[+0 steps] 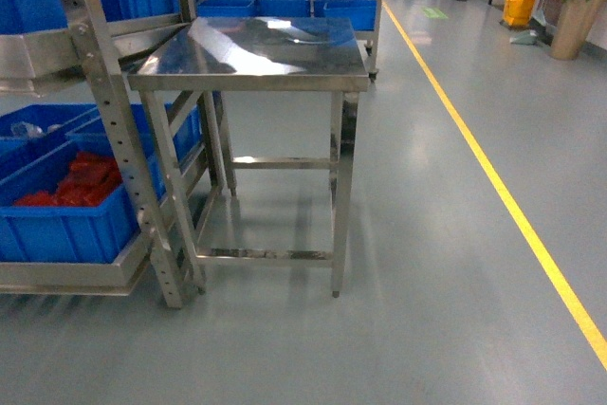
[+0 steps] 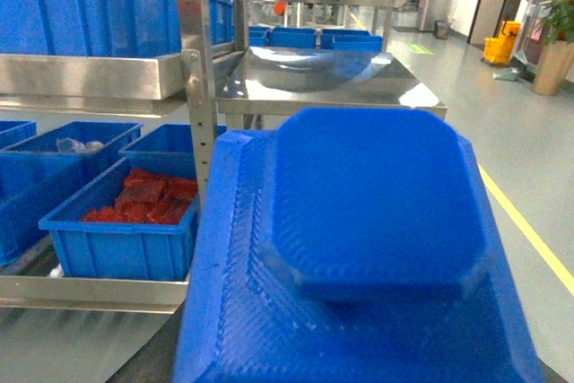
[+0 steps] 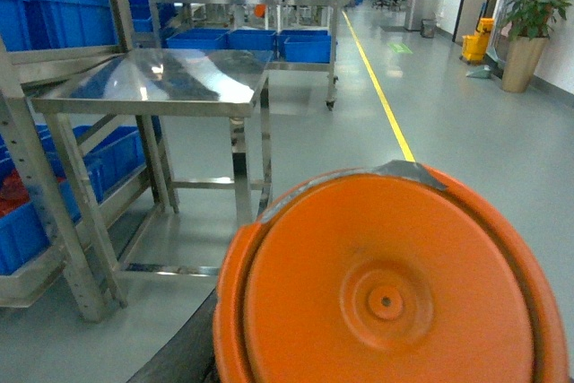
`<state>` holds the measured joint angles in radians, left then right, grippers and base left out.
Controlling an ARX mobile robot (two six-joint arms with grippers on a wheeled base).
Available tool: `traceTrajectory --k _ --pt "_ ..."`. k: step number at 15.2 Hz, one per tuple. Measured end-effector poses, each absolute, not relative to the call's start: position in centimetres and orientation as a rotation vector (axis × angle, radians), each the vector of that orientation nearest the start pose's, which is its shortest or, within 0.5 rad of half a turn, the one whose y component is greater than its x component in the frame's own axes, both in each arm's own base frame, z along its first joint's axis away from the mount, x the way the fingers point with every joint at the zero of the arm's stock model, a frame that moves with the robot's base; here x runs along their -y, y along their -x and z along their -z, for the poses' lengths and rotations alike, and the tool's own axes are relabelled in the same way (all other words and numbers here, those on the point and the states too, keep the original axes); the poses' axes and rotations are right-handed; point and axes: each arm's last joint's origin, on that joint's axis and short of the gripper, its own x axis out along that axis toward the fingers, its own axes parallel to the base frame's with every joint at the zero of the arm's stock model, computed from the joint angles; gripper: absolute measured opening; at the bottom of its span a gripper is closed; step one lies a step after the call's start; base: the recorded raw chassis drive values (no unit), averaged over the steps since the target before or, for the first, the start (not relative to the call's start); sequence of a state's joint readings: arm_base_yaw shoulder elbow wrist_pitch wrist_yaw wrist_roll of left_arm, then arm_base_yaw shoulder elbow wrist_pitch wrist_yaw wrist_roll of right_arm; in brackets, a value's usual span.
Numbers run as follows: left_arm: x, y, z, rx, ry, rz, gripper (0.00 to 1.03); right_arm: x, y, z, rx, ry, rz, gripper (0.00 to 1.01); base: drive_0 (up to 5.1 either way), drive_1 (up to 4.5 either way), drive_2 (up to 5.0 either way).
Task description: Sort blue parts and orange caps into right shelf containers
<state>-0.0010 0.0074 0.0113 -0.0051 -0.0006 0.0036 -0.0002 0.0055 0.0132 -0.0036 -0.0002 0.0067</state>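
Note:
A square blue part (image 2: 377, 204) with ribbed stepped faces fills the left wrist view close to the camera, held off the floor by my left gripper; only a dark finger (image 2: 148, 352) shows at its lower left. A round orange cap (image 3: 386, 293) fills the lower right wrist view, held by my right gripper, whose fingers are hidden behind it. Blue containers (image 1: 66, 225) sit on the steel rack at the left of the head view, the front one (image 2: 121, 248) holding red pieces (image 1: 81, 182). Neither gripper shows in the head view.
A steel table (image 1: 256, 68) stands straight ahead beside the rack's perforated upright (image 1: 114, 120). More blue crates (image 1: 285, 5) sit on a trolley behind it. A yellow floor line (image 1: 493, 177) runs along the right, with a plant pot (image 1: 576, 26) and yellow bucket (image 1: 519, 11) beyond.

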Motion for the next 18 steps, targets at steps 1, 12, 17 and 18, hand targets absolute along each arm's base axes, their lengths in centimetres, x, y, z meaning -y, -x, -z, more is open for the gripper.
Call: traceTrajectory --k 1,12,17,18 --pt "0.01 -9.75 -16.60 -0.004 -0.004 0.000 0.42 0.00 -9.72 -16.68 0.000 -0.007 0.000 0.43 0.0 4.24 -4.2" --pt "0.01 -9.75 -16.62 -0.002 -0.004 0.000 0.42 0.00 -9.72 -16.70 0.002 -0.007 0.000 0.43 0.0 4.27 -4.2" --pt "0.01 -9.75 -16.63 -0.001 -0.004 0.002 0.42 0.01 -9.72 -16.71 0.003 -0.007 0.003 0.43 -0.1 2.56 -2.8" --pt "0.01 -9.75 -16.60 -0.004 -0.004 0.001 0.42 0.01 -9.72 -16.71 0.003 -0.007 0.003 0.43 -0.1 2.56 -2.8"
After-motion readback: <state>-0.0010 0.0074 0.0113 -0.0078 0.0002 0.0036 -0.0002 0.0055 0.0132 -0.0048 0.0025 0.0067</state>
